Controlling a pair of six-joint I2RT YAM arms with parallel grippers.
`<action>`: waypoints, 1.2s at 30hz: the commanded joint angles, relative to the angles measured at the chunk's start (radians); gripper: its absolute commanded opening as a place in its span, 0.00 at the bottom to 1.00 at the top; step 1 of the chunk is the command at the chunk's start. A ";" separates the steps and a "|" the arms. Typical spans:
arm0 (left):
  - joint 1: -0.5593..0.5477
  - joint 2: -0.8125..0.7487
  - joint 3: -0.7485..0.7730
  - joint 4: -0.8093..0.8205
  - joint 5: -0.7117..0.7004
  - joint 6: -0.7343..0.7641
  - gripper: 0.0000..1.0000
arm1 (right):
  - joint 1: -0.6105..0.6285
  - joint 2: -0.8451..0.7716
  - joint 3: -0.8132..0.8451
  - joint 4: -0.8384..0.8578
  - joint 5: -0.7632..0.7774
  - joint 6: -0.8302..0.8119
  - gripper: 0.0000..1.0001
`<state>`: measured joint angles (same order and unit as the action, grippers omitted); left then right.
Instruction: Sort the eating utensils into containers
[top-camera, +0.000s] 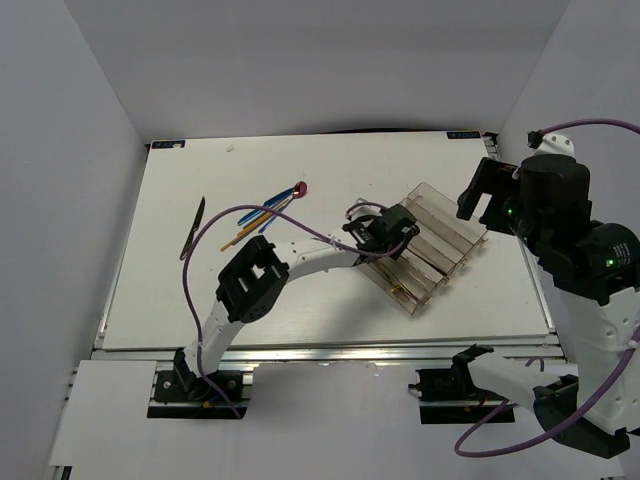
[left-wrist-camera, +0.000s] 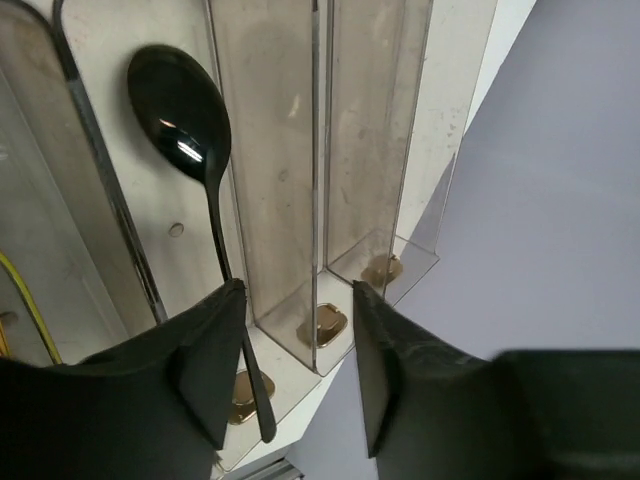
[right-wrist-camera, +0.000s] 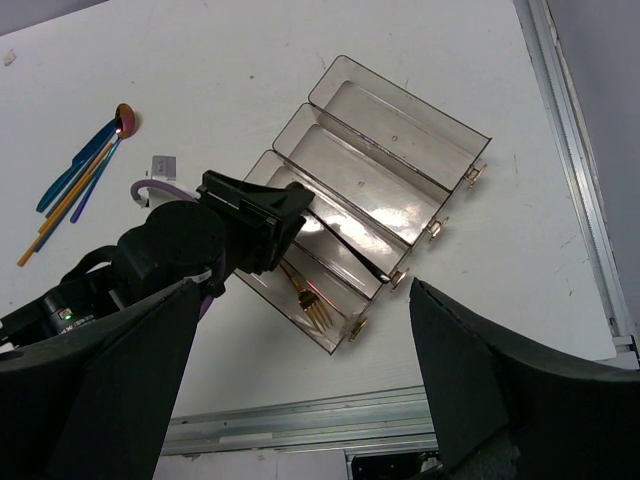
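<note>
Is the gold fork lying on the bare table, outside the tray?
No, the gold fork lies inside the tray, in one of its end compartments, as the right wrist view shows.

Pair of YAM arms, white links and black joint housings.
Left arm (top-camera: 315, 262): rounded white tubes, boxy black housings, looping purple cable (right-wrist-camera: 160, 183), black base clamp (top-camera: 195, 385). Right arm (top-camera: 600, 330): same finish, green indicator lights (top-camera: 610, 262), own purple lead (top-camera: 590, 124). Left gripper (left-wrist-camera: 298, 290) and right gripper (right-wrist-camera: 305, 285): matte black, faintly grained wedge fingers (left-wrist-camera: 205, 360).
</note>
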<state>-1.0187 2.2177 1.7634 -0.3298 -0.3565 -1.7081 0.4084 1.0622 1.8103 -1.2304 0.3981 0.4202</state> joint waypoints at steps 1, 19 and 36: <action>-0.015 -0.078 -0.004 -0.011 -0.007 -0.013 0.58 | 0.004 -0.004 0.020 0.025 0.016 -0.015 0.89; 0.520 -0.526 -0.229 -0.325 0.069 0.948 0.98 | 0.004 -0.025 -0.088 0.115 -0.097 -0.014 0.89; 0.646 -0.202 -0.093 -0.377 0.235 1.571 0.54 | 0.004 -0.021 -0.141 0.117 -0.162 -0.030 0.89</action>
<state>-0.4042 1.9995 1.6302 -0.7349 -0.1673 -0.1925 0.4084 1.0485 1.6722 -1.1324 0.2390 0.4110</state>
